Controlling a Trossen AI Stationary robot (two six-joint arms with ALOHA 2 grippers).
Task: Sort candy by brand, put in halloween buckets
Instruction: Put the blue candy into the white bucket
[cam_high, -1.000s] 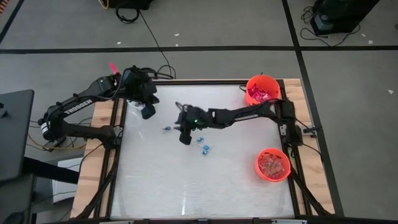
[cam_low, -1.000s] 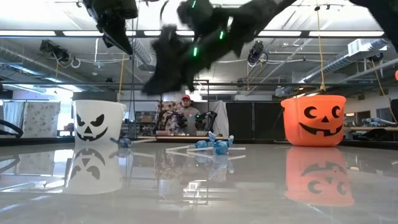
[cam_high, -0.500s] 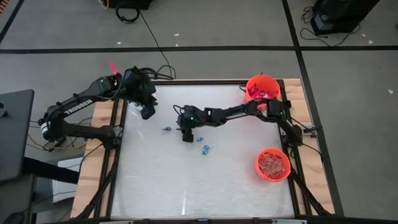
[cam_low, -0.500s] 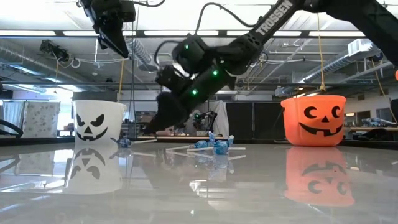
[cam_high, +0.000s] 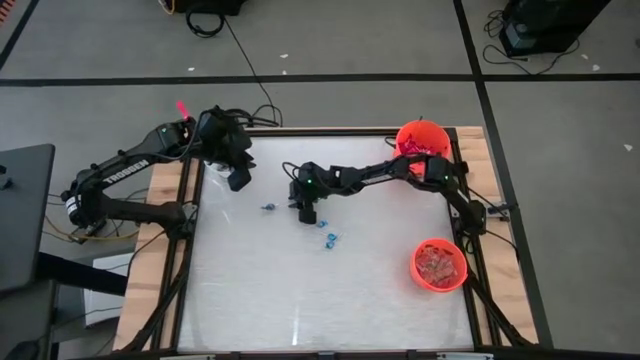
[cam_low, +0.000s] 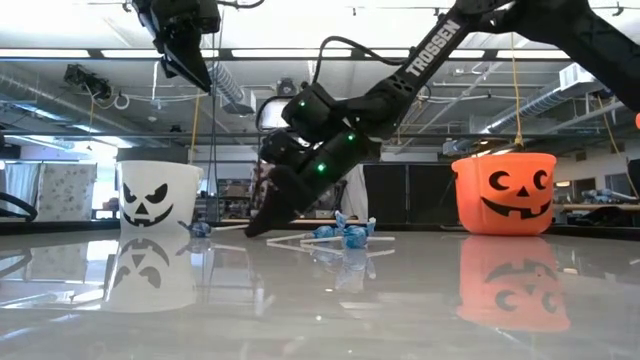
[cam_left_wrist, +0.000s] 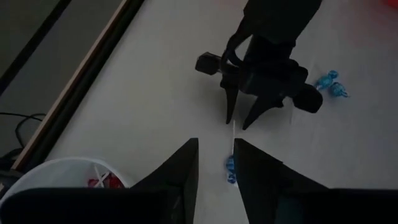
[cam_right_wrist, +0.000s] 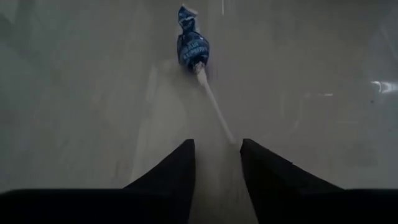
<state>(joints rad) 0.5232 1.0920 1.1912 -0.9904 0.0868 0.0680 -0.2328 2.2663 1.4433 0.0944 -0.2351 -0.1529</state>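
Grey carpet floor (cam_high: 330, 45) crossed by dark tape lines (cam_high: 300, 78) surrounds the pale, glossy table (cam_high: 300, 290) with wooden side rails (cam_high: 150, 240). Beyond it, fluorescent ceiling lights (cam_low: 60, 53), exposed ducts (cam_low: 235, 95) and dark cabinets (cam_low: 405, 195).

The table top (cam_high: 300, 290) is a smooth, glossy pale sheet that mirrors the plastic buckets in the low view, framed by bare wood (cam_high: 140, 280) at 9 o'clock. The blue lollipop (cam_right_wrist: 192, 45) has a shiny crinkled wrapper; both grippers' fingers (cam_right_wrist: 168, 174) look matt black.
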